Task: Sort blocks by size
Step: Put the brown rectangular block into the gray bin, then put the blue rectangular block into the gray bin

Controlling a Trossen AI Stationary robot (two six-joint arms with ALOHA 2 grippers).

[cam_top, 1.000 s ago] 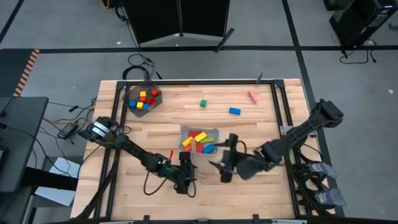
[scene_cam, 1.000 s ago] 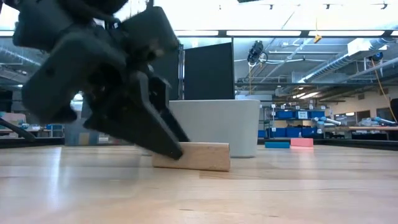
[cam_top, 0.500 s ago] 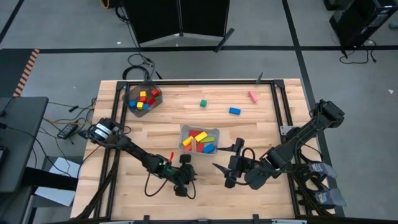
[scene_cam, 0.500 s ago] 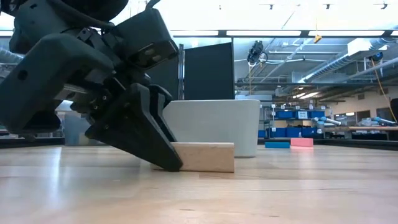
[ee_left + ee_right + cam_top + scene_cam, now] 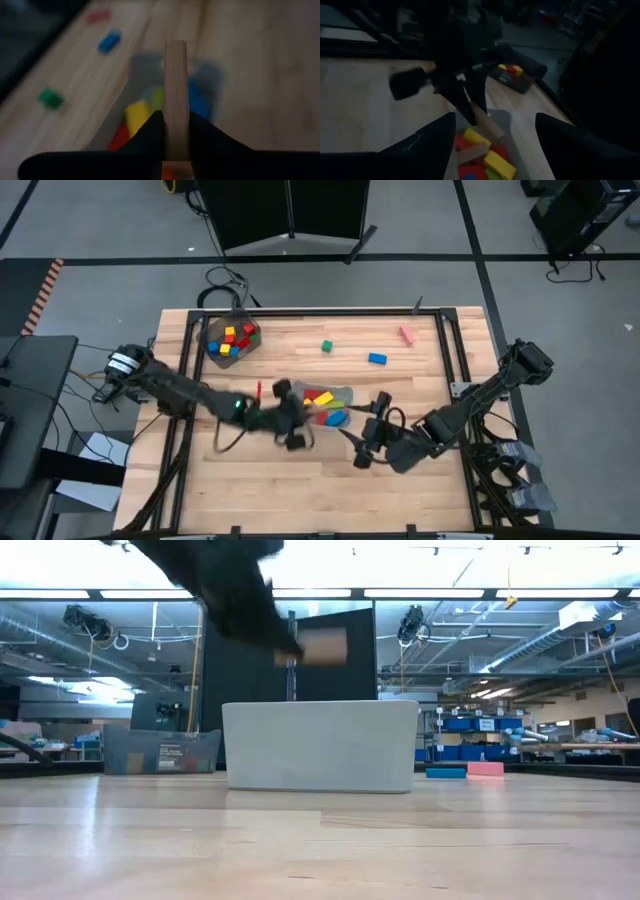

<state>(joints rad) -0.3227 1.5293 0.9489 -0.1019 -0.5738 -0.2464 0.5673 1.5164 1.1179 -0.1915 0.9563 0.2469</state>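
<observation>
From above, the left gripper (image 5: 296,423) sat at the tray's (image 5: 345,391) near-left edge, nearer to it than the right gripper (image 5: 362,446), which waited just off the tray's near-right corner. The tray held red, yellow and blue bars; the dark bowl (image 5: 207,335) at the far-left corner held small cubes. A green cube (image 5: 326,346), a blue block (image 5: 377,359) and a pink block (image 5: 406,335) lay loose on the far side of the table (image 5: 420,490), well apart from both arms.

At table height, the plain wooden bar (image 5: 321,646) hung in the air above the tray (image 5: 320,760), roughly level, one end caught in the dark fingers (image 5: 262,628), the other pointing toward the right of the picture.

Past the left wrist, the fingers (image 5: 150,131) were closed tight on the bar (image 5: 175,95), gripping its near end; its long axis ran straight forward from the gripper, out over the tray's coloured bars.

Past the right wrist, that gripper's fingers (image 5: 437,145) stood wide apart and held nothing; beyond them the left gripper (image 5: 470,102) held the bar (image 5: 487,123) slanting down toward the tray's contents.

Judging by this, the coming move is a short lowering and release, the bar's length lying along the tray.
</observation>
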